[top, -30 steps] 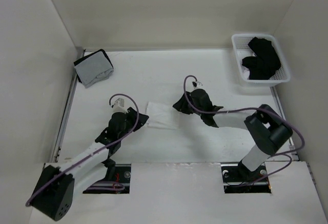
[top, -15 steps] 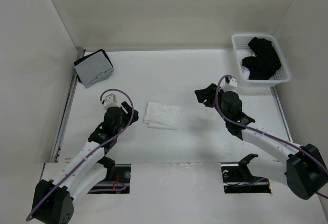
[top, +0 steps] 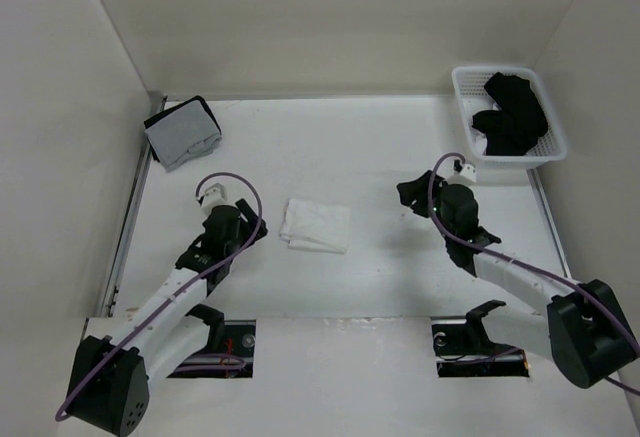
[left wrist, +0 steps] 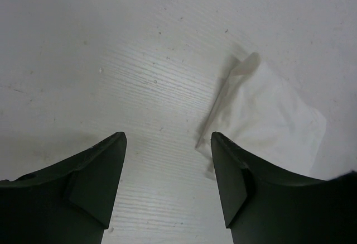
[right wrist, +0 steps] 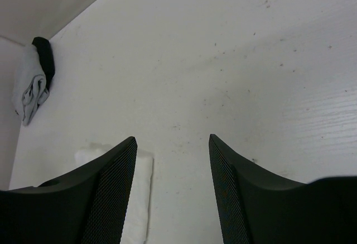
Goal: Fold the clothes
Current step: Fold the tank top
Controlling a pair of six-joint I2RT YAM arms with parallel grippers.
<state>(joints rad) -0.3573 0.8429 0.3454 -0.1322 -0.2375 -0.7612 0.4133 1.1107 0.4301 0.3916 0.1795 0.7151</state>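
I am drawing both arms back: since a second ago my left gripper (top: 255, 227) and right gripper (top: 410, 192) have parted from the clothes (top: 316, 226) and opened partway, holding nothing. The clothes are lying between them, around the middle of the table (top: 330, 147), as a small white folded rectangle, slightly rumpled. A narrow strip, perhaps a strap, is poking out on my left side. I am judging that thin layers could spring open, or a low-passing finger could snag that strip. The grey-and-black bundle (top: 182, 132) is sitting in the far left corner.
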